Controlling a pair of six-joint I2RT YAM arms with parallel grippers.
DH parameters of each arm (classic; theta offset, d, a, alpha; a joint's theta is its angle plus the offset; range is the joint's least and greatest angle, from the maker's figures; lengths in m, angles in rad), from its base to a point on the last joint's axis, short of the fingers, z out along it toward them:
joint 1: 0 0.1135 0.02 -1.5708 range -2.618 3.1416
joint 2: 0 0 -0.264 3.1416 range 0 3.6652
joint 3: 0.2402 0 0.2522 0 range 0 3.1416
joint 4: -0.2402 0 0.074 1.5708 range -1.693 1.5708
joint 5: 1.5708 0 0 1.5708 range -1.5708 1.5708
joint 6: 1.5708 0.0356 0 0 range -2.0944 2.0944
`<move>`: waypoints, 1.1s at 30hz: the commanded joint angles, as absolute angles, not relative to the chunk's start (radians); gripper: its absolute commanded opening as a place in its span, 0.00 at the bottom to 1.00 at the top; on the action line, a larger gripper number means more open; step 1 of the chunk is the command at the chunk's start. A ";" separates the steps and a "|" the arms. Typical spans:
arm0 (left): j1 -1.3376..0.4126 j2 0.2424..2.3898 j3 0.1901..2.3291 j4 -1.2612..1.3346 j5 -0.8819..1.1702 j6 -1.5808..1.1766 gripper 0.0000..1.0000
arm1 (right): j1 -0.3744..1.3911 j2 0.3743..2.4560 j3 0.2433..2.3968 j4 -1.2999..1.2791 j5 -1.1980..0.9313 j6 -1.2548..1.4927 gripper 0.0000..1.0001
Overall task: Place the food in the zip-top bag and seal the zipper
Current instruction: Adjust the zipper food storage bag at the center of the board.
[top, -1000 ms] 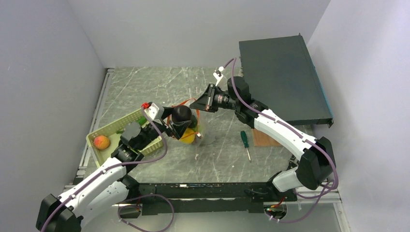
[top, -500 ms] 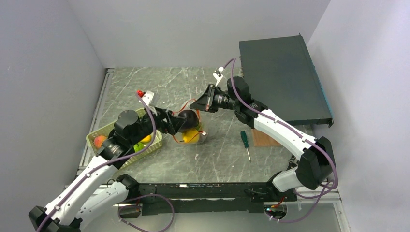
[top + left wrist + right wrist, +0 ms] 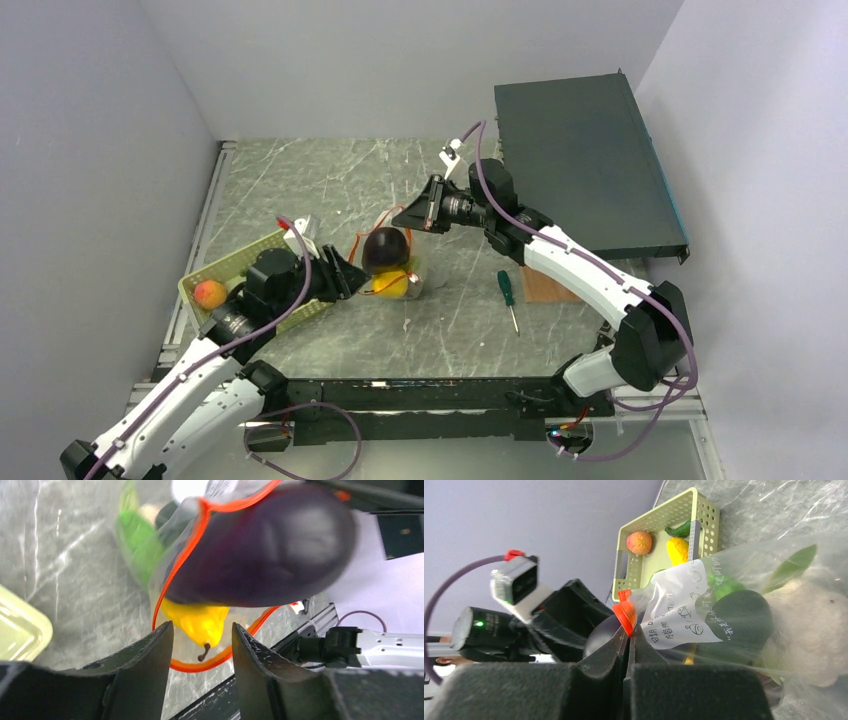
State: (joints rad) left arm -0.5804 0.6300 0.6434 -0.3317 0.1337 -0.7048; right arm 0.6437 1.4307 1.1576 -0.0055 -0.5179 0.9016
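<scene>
**Supervisor:** What just changed?

**Operator:** My left gripper [image 3: 201, 630] has let go of the dark purple eggplant [image 3: 386, 248] and drawn back toward the green basket [image 3: 240, 262] at the left of the frame. Its jaws stand apart with nothing between them. The eggplant now rests in the mouth of the zip-top bag [image 3: 734, 565], centre of the overhead view, above a yellow fruit [image 3: 202, 622]. I judge it only partly in.

**Supervisor:** And the other arm?

**Operator:** My right gripper [image 3: 629, 636] is pressed together on the zipper [image 3: 625, 615], holding the mouth up.

**Supervisor:** So where does that leave us?

**Operator:** One more piece delivered, but an orange fruit [image 3: 210, 294] is still in the basket, so sealing has to wait.

**Supervisor:** What's around it?

**Operator:** A grey marbled table [image 3: 300, 180] and plain pale walls. There's a dark flat case [image 3: 585, 160] at upper right, and a screwdriver [image 3: 509, 298] lying right of centre, apart from the bag.
</scene>
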 commanded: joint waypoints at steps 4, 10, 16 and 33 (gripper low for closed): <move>-0.582 0.690 0.615 -0.302 0.140 -0.798 0.41 | 0.639 1.425 1.194 0.069 -0.549 0.906 0.00; -0.583 0.740 0.663 -0.330 0.193 -0.738 0.35 | 0.638 1.419 1.200 0.044 -0.538 0.885 0.00; -0.582 0.655 0.682 -0.367 0.193 -0.716 0.46 | 0.640 1.420 1.197 0.040 -0.534 0.875 0.00; -0.583 0.650 0.634 -0.442 0.085 -0.794 0.57 | 0.640 1.428 1.195 0.049 -0.539 0.881 0.00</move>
